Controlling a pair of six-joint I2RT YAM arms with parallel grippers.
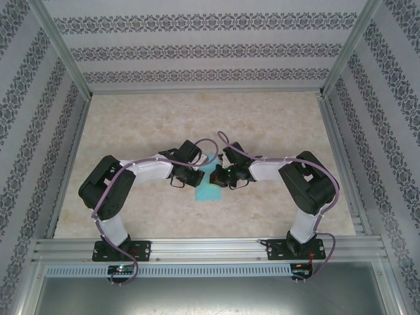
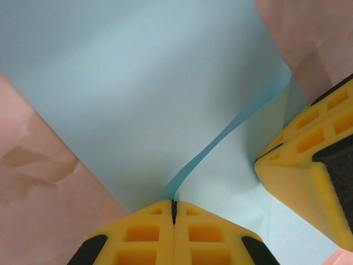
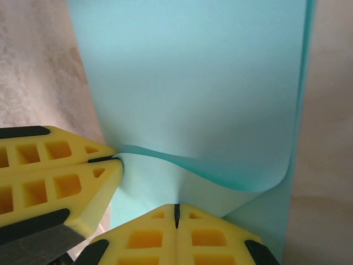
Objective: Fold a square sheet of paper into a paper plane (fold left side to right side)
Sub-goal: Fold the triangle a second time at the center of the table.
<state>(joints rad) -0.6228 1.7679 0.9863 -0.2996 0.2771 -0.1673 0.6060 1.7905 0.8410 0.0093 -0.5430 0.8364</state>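
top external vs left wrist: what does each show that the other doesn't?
Top external gives the left arm and right arm whole, bases on the rail, and the table. Left wrist gives the square sheet of paper up close: a raised edge curving into the shut left gripper. Both show the sheet between the left gripper and the right gripper.

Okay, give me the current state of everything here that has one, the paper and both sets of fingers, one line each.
square sheet of paper: folded over but not pressed flat, top layer bowed up off the lower one.
left gripper: fingers shut, apparently pinching the top layer's edge.
right gripper: fingers shut, tips at the lower layer, nothing seen between them.
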